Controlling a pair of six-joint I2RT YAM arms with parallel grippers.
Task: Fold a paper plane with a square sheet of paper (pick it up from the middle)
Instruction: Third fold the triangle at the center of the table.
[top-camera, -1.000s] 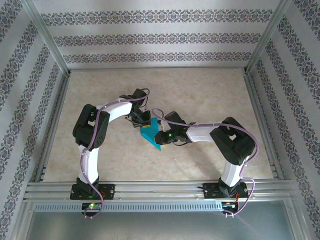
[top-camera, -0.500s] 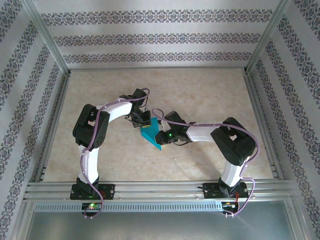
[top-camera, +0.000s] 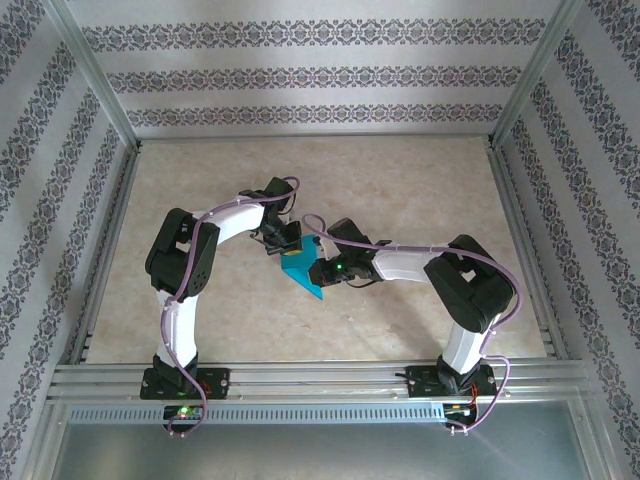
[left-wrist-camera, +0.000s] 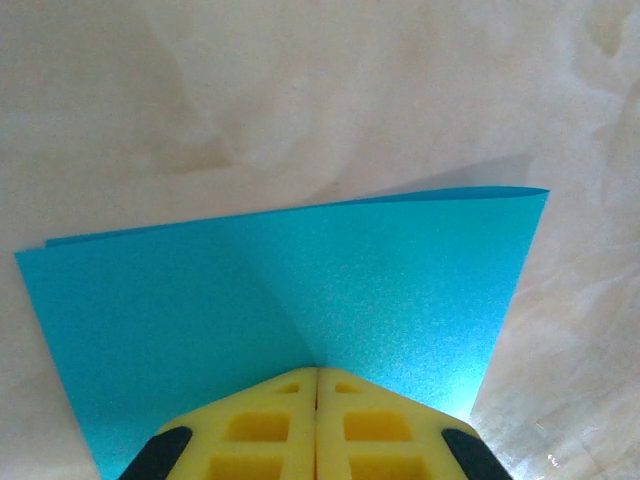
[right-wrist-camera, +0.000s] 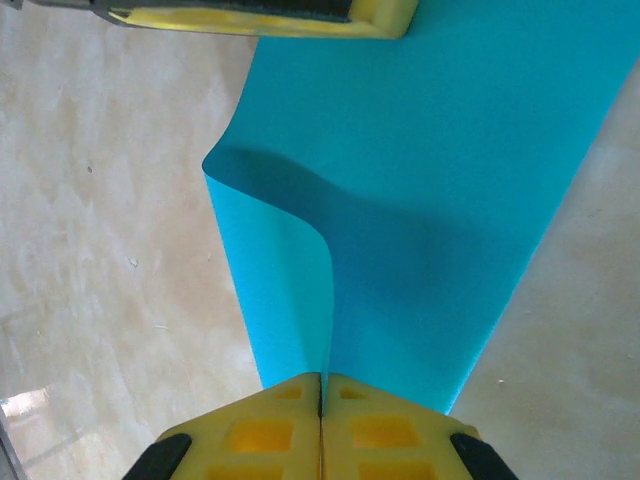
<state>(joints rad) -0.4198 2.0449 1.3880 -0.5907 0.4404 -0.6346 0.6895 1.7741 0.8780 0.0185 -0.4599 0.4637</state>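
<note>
Top external: how much room around the square sheet of paper (top-camera: 300, 272)?

– Plenty. It sat in the middle of the table (top-camera: 420, 190), bare top all round, side rails (top-camera: 520, 250) well apart.

Grippers?

– Left gripper (left-wrist-camera: 317, 385) pinched one edge, pads pressed together. Right gripper (right-wrist-camera: 321, 385) pinched the opposite end, one side edge curled up beside it.

Orientation?

– Folded double. Long axis ran diagonally, far-left to near-right, with a pointed corner toward the near edge.

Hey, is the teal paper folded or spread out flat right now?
Folded: the square sheet of paper shows two layers, pinched by the left gripper and right gripper.
</note>
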